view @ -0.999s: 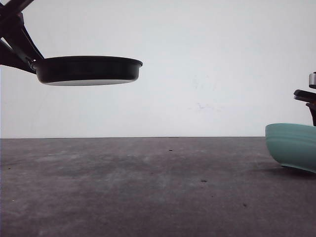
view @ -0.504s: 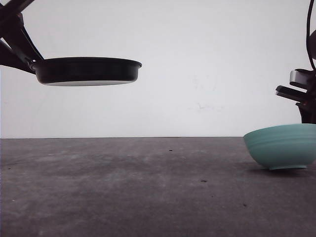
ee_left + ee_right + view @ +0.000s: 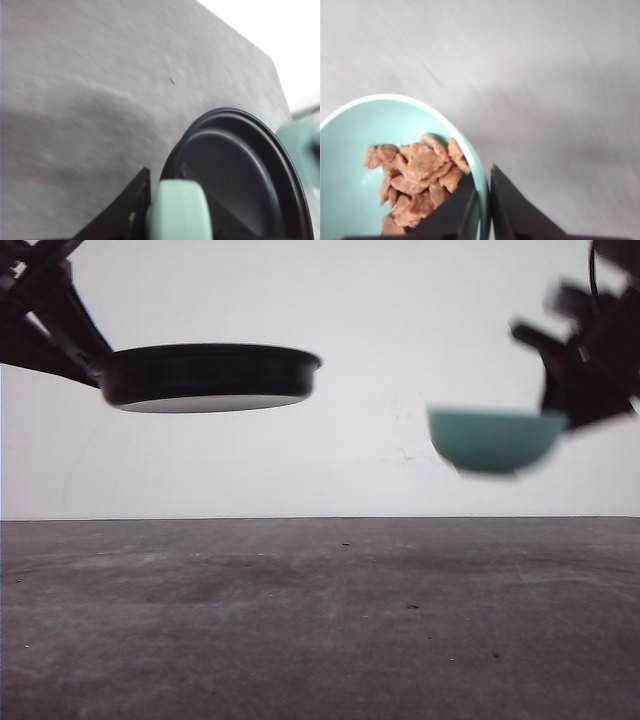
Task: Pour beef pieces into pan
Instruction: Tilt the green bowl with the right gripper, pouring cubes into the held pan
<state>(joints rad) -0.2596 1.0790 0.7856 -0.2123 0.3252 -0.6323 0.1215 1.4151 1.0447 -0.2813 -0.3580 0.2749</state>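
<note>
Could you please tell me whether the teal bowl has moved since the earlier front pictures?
Yes. The teal bowl, gripped at its rim by the right gripper, has risen off the table to hang above its far edge, and shifted left toward the pan.

The left arm point(image 3: 45, 325) is built of black, angular struts that cross one another like braces, with straight edges and a matt finish. The left gripper point(image 3: 131, 210) has a black, wedge-shaped finger with small pale flecks along its inner edge. The right arm point(image 3: 590, 360) is likewise black, its blocky links motion-blurred, and a thin black cable point(image 3: 597, 260) curves above it. The right gripper point(image 3: 482, 210) has two black fingers point(image 3: 515, 212), flat-sided and tapering to sharp points, with a narrow slit between them.
</note>
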